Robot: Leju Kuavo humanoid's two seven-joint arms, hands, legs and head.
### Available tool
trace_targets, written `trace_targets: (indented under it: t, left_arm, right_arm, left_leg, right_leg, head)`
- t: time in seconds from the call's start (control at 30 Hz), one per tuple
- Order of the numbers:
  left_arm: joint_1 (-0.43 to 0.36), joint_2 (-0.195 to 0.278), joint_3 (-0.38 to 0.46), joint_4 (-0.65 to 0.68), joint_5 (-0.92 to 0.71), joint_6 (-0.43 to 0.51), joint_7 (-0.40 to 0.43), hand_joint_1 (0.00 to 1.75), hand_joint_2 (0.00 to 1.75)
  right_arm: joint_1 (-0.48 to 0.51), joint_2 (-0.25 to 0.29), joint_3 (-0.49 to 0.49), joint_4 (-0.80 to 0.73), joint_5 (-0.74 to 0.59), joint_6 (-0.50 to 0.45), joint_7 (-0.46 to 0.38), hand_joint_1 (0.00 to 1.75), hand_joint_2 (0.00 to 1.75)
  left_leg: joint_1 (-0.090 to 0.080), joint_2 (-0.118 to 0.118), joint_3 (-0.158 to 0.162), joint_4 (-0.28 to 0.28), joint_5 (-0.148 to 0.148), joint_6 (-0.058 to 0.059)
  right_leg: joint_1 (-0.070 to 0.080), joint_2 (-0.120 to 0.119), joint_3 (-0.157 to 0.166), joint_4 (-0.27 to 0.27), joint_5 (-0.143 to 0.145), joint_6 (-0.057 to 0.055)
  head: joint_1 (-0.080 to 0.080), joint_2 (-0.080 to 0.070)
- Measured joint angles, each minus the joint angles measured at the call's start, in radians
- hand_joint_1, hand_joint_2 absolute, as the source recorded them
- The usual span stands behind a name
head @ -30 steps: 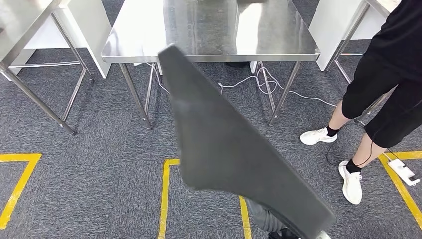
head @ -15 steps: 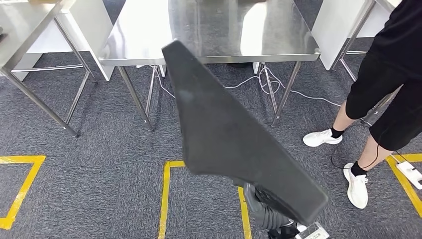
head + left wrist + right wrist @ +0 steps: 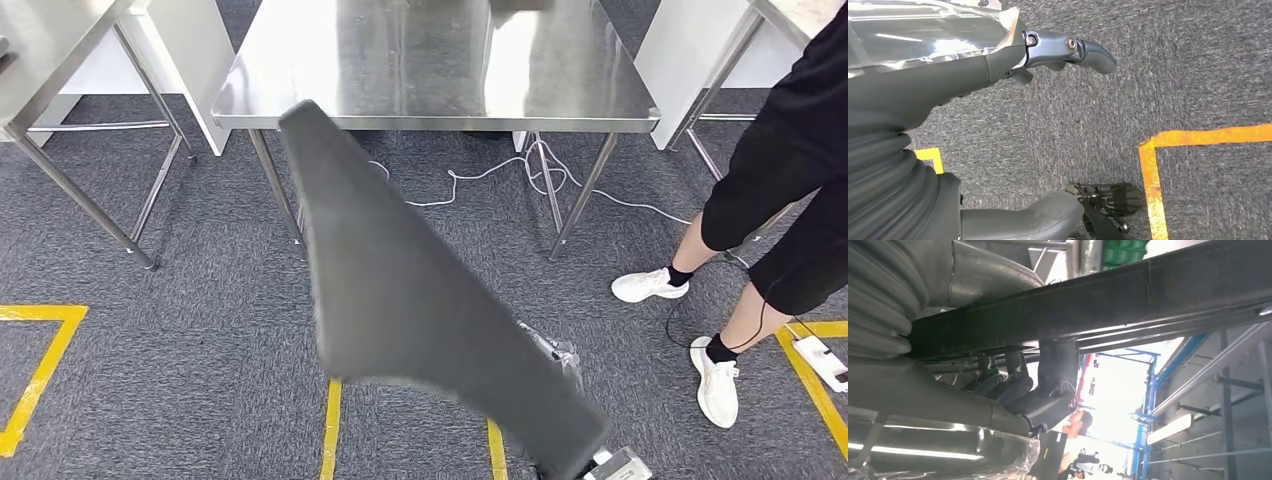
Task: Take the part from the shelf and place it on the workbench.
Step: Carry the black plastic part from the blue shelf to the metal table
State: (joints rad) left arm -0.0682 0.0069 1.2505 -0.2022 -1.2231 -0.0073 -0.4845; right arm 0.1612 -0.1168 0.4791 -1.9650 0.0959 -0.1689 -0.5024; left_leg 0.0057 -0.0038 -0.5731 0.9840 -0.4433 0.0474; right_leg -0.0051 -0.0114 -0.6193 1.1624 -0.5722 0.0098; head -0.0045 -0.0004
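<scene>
The grey carpeted floor, marked with yellow tape lines, spreads under everything in the head view. Ahead stands the shiny stainless-steel bench on thin metal legs, its top bare and reflective, with white cables trailing on the carpet beneath it. A second steel bench sits to the left, and white panels flank both sides.

The large flat dark grey panel part hangs in the air in front of the bench, slanting from near the bench's front edge down toward the robot's right side, over the floor and not touching the bench. In the right wrist view the right hand grips the part's dark edge, fingers curled up against its underside.

A person in black clothes and white sneakers stands to the right of the bench.

The left hand hangs over the carpet, its fingers loosely spread and holding nothing.
</scene>
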Motion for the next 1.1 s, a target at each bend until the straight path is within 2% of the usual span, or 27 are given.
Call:
trace_targets:
  t: [0.03,0.07,0.1,0.13,0.17,0.2,0.23,0.27,0.3,0.4,0.43,0.47,0.53,0.57,0.6,0.63,0.67,0.7,0.77,0.8,0.87,0.93,0.97,1.0,1.07,1.1]
  left_arm:
    - [0.0,0.0,0.0,0.0,-0.002,-0.002,-0.001,0.0,1.75]
    - [0.0,0.0,0.0,0.0,-0.004,-0.004,-0.001,0.0,1.75]
    - [0.0,0.0,0.0,0.0,-0.005,-0.005,-0.001,0.0,1.75]
    - [0.0,0.0,0.0,0.0,-0.005,-0.006,-0.001,0.0,1.75]
    - [0.0,0.0,0.0,0.0,-0.005,-0.006,-0.001,0.0,1.75]
    - [0.0,0.0,0.0,0.0,-0.005,-0.006,-0.001,0.0,1.75]
    - [0.0,0.0,0.0,0.0,-0.005,-0.006,-0.001,0.0,1.75]
    - [0.0,0.0,0.0,0.0,-0.005,-0.005,-0.001,0.0,1.75]
    - [0.0,0.0,0.0,0.0,-0.005,-0.004,-0.001,0.0,1.75]
    - [0.0,0.001,0.0,0.0,-0.005,-0.003,-0.001,0.0,1.75]
    - [0.0,0.001,0.0,0.0,-0.005,-0.003,-0.001,0.0,1.75]
    - [0.0,0.001,0.0,0.0,-0.005,-0.003,-0.001,0.0,1.75]
    - [0.001,0.001,0.0,0.0,-0.005,-0.003,-0.001,0.0,1.75]
    - [0.001,0.001,0.0,0.0,-0.005,-0.003,-0.001,0.0,1.75]
    - [0.002,0.001,0.0,0.0,-0.005,-0.003,-0.001,0.0,1.75]
    - [0.002,0.001,0.0,0.0,-0.005,-0.003,-0.001,0.0,1.75]
    - [0.002,0.001,0.0,0.0,-0.005,-0.003,-0.001,0.0,1.75]
    - [0.002,0.001,0.0,0.0,-0.005,-0.002,-0.001,0.0,1.75]
    - [0.0,0.002,0.0,0.0,-0.005,-0.001,-0.001,0.0,1.75]
    - [0.0,0.002,0.0,0.0,-0.005,-0.001,-0.001,0.0,1.75]
    - [0.0,0.002,0.0,0.0,-0.005,0.001,-0.001,0.0,1.75]
    - [0.001,0.002,0.0,0.0,-0.005,0.002,-0.001,0.0,1.75]
    - [0.0,0.002,0.0,0.0,-0.005,0.003,-0.001,0.0,1.75]
    - [0.0,0.001,0.0,0.0,-0.005,0.003,-0.002,0.0,1.75]
    - [-0.001,0.001,0.0,0.0,-0.005,0.002,-0.002,0.0,1.75]
    - [-0.001,0.001,0.0,0.0,-0.005,0.002,-0.002,0.0,1.75]
  right_arm:
    - [0.005,-0.001,0.0,-0.001,0.005,-0.002,0.0,1.75,1.75]
    - [0.01,-0.001,0.0,-0.001,0.009,-0.004,0.001,1.75,1.75]
    - [0.013,-0.002,0.0,-0.001,0.011,-0.006,0.001,1.75,1.75]
    - [0.015,-0.002,0.0,-0.001,0.012,-0.007,0.001,1.75,1.75]
    - [0.015,-0.003,-0.001,-0.001,0.012,-0.007,0.001,1.75,1.75]
    - [0.015,-0.003,-0.002,-0.001,0.012,-0.006,0.001,1.75,1.75]
    - [0.015,-0.002,-0.002,-0.001,0.012,-0.005,0.001,1.75,1.75]
    - [0.014,-0.002,-0.003,-0.001,0.012,-0.003,0.002,1.75,1.75]
    - [0.014,-0.002,-0.003,-0.001,0.011,0.0,0.002,1.75,1.75]
    - [0.014,-0.001,-0.004,-0.001,0.011,0.006,0.002,1.75,1.75]
    - [0.014,0.0,-0.004,-0.001,0.011,0.007,0.002,1.75,1.75]
    - [0.014,0.001,-0.004,-0.001,0.011,0.007,0.002,1.75,1.75]
    - [0.014,0.002,-0.005,-0.001,0.01,0.007,0.002,1.75,1.75]
    - [0.014,0.003,-0.005,-0.001,0.01,0.006,0.003,1.75,1.75]
    - [0.015,0.003,-0.005,-0.001,0.009,0.006,0.004,1.75,1.75]
    - [0.015,0.003,-0.005,-0.001,0.007,0.005,0.005,1.75,1.75]
    - [0.015,0.003,-0.005,-0.001,0.006,0.004,0.006,1.75,1.75]
    - [0.015,0.003,-0.005,-0.001,0.005,0.003,0.006,1.75,1.75]
    - [0.015,0.005,-0.005,-0.001,0.003,0.002,0.008,1.75,1.75]
    - [0.015,0.006,-0.005,-0.001,0.003,0.002,0.01,1.75,1.75]
    - [0.014,0.008,-0.005,-0.001,0.003,0.002,0.015,1.75,1.75]
    - [0.012,0.009,-0.005,-0.002,0.003,0.002,0.02,1.75,1.75]
    - [0.011,0.009,-0.005,-0.002,0.004,0.001,0.022,1.75,1.75]
    - [0.01,0.009,-0.005,-0.003,0.004,0.001,0.023,1.75,1.75]
    - [0.01,0.009,-0.005,-0.002,0.005,0.001,0.026,1.75,1.75]
    - [0.01,0.009,-0.005,-0.001,0.005,0.001,0.028,1.75,1.75]
  left_leg:
    - [-0.001,0.0,0.0,0.0,-0.001,0.002]
    - [-0.002,-0.001,0.001,0.0,-0.003,0.004]
    - [-0.003,-0.003,0.002,0.001,-0.004,0.005]
    - [-0.003,-0.004,0.004,0.001,-0.005,0.004]
    - [-0.002,-0.006,0.006,0.002,-0.007,0.001]
    - [-0.004,-0.008,0.008,0.004,-0.011,-0.003]
    - [-0.006,-0.01,0.01,0.007,-0.015,-0.008]
    - [-0.008,-0.011,0.01,0.009,-0.019,-0.014]
    - [-0.009,-0.011,0.01,0.011,-0.022,-0.019]
    - [-0.001,-0.01,0.009,0.021,-0.031,-0.033]
    - [0.002,-0.008,0.0,0.044,-0.046,-0.038]
    - [0.004,-0.006,-0.019,0.087,-0.07,-0.044]
    - [0.006,-0.004,-0.086,0.218,-0.129,-0.053]
    - [0.008,-0.003,-0.12,0.275,-0.146,-0.056]
    - [0.008,-0.003,-0.14,0.303,-0.146,-0.057]
    - [0.009,-0.002,-0.141,0.292,-0.126,-0.056]
    - [0.009,-0.001,-0.121,0.243,-0.09,-0.053]
    - [0.009,0.0,-0.088,0.169,-0.05,-0.047]
    - [0.004,0.002,-0.032,0.053,-0.007,-0.036]
    - [0.0,0.002,-0.02,0.028,-0.004,-0.031]
    - [-0.005,0.0,-0.017,0.021,-0.008,-0.022]
    - [-0.002,0.0,-0.006,0.007,-0.004,-0.01]
    - [0.001,0.0,0.0,-0.001,-0.002,-0.004]
    - [0.003,0.001,0.004,-0.004,-0.001,0.0]
    - [0.002,0.0,0.006,-0.004,-0.004,0.004]
    - [0.002,-0.001,0.007,-0.003,-0.006,0.004]
  right_leg:
    - [0.0,0.003,-0.037,0.066,-0.023,-0.003]
    - [-0.001,0.004,-0.063,0.11,-0.033,-0.001]
    - [-0.002,0.006,-0.071,0.118,-0.027,0.006]
    - [-0.004,0.006,-0.056,0.082,-0.005,0.015]
    - [-0.007,0.007,-0.025,0.016,0.025,0.025]
    - [-0.01,0.006,0.007,-0.054,0.054,0.031]
    - [-0.012,0.007,0.035,-0.111,0.076,0.032]
    - [-0.012,0.007,0.053,-0.145,0.089,0.027]
    - [-0.011,0.007,0.058,-0.156,0.093,0.019]
    - [-0.013,0.008,0.065,-0.16,0.096,-0.004]
    - [-0.015,0.008,0.068,-0.161,0.096,-0.01]
    - [-0.018,0.007,0.072,-0.162,0.095,-0.015]
    - [-0.016,0.007,0.075,-0.162,0.091,-0.023]
    - [-0.015,0.007,0.077,-0.162,0.09,-0.024]
    - [-0.015,0.007,0.078,-0.162,0.089,-0.026]
    - [-0.014,0.008,0.081,-0.162,0.087,-0.026]
    - [-0.013,0.008,0.085,-0.162,0.084,-0.026]
    - [-0.013,0.009,0.09,-0.162,0.081,-0.025]
    - [-0.007,0.009,0.095,-0.161,0.074,-0.018]
    - [-0.006,0.009,0.096,-0.162,0.071,-0.014]
    - [-0.004,0.009,0.097,-0.166,0.067,-0.003]
    - [-0.004,0.008,0.091,-0.15,0.056,0.005]
    - [-0.003,0.008,0.073,-0.112,0.037,0.004]
    - [-0.004,0.009,0.041,-0.051,0.011,0.0]
    - [-0.005,0.01,-0.04,0.091,-0.038,-0.004]
    - [-0.005,0.01,-0.067,0.131,-0.044,0.0]
  head:
    - [0.001,0.0]
    - [0.001,0.0]
    - [0.002,0.0]
    - [0.002,0.0]
    - [0.002,0.0]
    - [0.002,0.0]
    - [0.002,0.0]
    - [0.001,0.0]
    - [0.0,0.0]
    - [-0.001,0.0]
    - [-0.002,0.0]
    - [-0.003,0.0]
    - [-0.005,0.0]
    - [-0.005,0.0]
    - [-0.005,0.0]
    - [-0.005,0.0]
    - [-0.005,0.0]
    - [-0.005,0.0]
    - [-0.004,0.0]
    - [-0.004,0.0]
    - [-0.004,0.0]
    - [-0.004,0.0]
    - [-0.002,0.0]
    - [-0.001,0.0]
    - [0.002,0.0]
    - [0.002,0.0]
